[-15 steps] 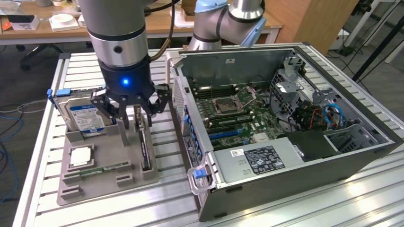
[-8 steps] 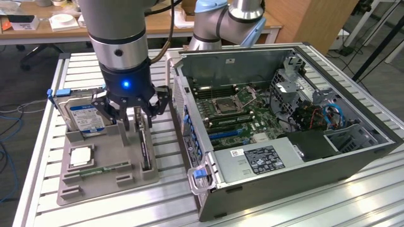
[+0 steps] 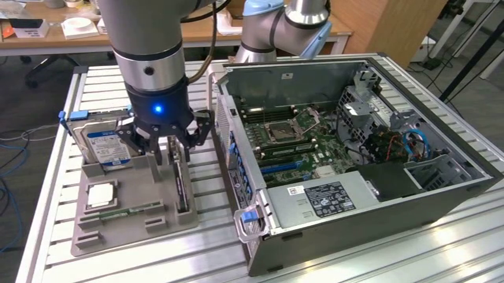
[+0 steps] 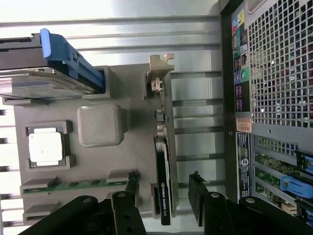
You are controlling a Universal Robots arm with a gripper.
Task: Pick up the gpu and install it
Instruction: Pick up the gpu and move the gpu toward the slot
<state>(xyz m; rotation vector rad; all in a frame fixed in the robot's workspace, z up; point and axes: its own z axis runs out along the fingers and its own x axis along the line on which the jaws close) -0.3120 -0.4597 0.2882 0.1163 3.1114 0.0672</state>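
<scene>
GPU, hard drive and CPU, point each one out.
GPU (image 4: pixel 164 181), wrist view, dark card edge.
Hard drive (image 3: pixel 108 146), exterior view, blue-white label.
CPU (image 4: pixel 45 148), wrist view, silvery lid.

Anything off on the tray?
Nothing stands out. The gpu stands on edge in its slot of the tray, between the fingers of the open gripper. The hard drive, CPU and memory stick sit in their holders.

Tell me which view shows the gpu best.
Wrist view: the gpu stands on edge in the gray tray, full length and end bracket visible, open gripper straddling it. Exterior view gives a thin dark edge of it, upper end hidden behind the gripper.
</scene>
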